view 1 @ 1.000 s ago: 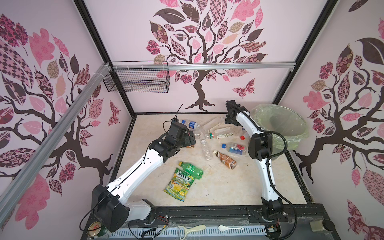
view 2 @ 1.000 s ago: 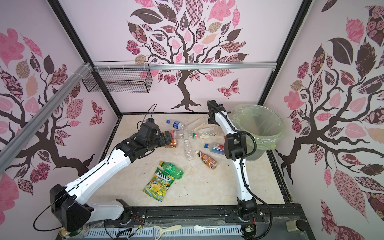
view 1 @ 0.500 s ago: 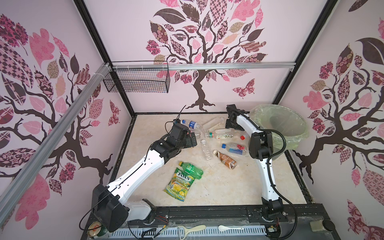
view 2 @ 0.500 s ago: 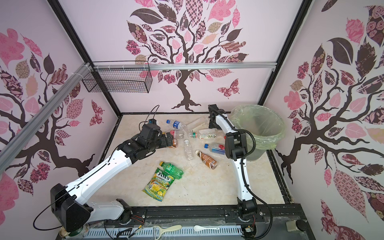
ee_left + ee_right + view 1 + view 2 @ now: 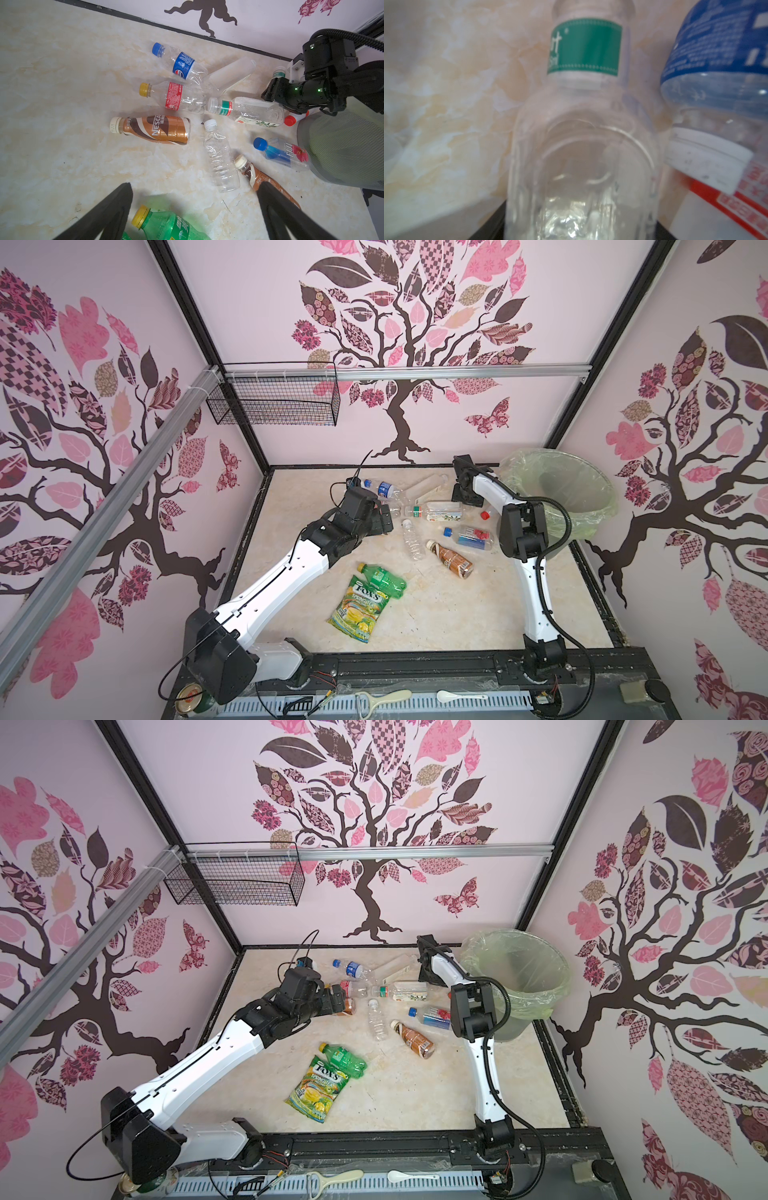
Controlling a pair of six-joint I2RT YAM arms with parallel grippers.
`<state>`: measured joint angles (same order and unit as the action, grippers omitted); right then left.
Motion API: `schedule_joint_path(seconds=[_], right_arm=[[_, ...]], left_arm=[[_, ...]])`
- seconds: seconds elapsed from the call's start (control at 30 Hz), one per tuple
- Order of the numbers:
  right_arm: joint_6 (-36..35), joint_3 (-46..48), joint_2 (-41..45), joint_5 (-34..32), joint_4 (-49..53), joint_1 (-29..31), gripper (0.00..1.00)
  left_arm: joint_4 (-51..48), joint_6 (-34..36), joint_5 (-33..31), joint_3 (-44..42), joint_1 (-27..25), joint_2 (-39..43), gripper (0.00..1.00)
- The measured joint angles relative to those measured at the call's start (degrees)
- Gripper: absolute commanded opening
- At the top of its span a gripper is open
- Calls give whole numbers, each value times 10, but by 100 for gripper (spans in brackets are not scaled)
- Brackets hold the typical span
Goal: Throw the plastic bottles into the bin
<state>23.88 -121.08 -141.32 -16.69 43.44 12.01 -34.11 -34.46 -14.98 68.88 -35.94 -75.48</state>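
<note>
Several plastic bottles lie on the marble floor beside the bin [image 5: 555, 454] [image 5: 515, 934] at the back right. My right gripper [image 5: 467, 497] [image 5: 581, 226] is down at the base of a clear bottle with a green neck label [image 5: 436, 511] [image 5: 581, 145], its black fingers against both sides. My left gripper [image 5: 384, 518] [image 5: 195, 185] hangs open over the floor with nothing between its fingers. Near it lie a green bottle [image 5: 166, 226] [image 5: 384, 580] and a brown Nescafe bottle [image 5: 158, 128]. A blue-labelled bottle [image 5: 382, 489] and a Fiji bottle [image 5: 471, 537] lie nearby.
A green-yellow Fox's candy bag [image 5: 361, 610] lies flat beside the green bottle. A black wire basket [image 5: 274, 400] hangs on the back-left wall. A metal can [image 5: 189, 695] stands on the front rail at the left. Walls close in three sides.
My right gripper has come down from near the back wall onto the green-labelled clear bottle, and its jaws have closed in. My left gripper has stayed in place, still open.
</note>
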Motion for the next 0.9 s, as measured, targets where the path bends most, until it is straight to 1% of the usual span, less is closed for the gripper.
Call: schedule_joint_path(seconds=[0.3,0.5,0.77,0.9], right_arm=[[-2,32,21,16,-7,3,57],[-10,63,42,27,-6,17,57],[-18,114,75,40,-15,63,57],[-18,125,82,51,-16,78,60]], left_arm=[[0,1,-5,0,0,0,98],[0,1,-6,0,0,-4,98],[0,-2,-6,0,0,-16,98],[-1,-3,-6,0,0,-22,98]])
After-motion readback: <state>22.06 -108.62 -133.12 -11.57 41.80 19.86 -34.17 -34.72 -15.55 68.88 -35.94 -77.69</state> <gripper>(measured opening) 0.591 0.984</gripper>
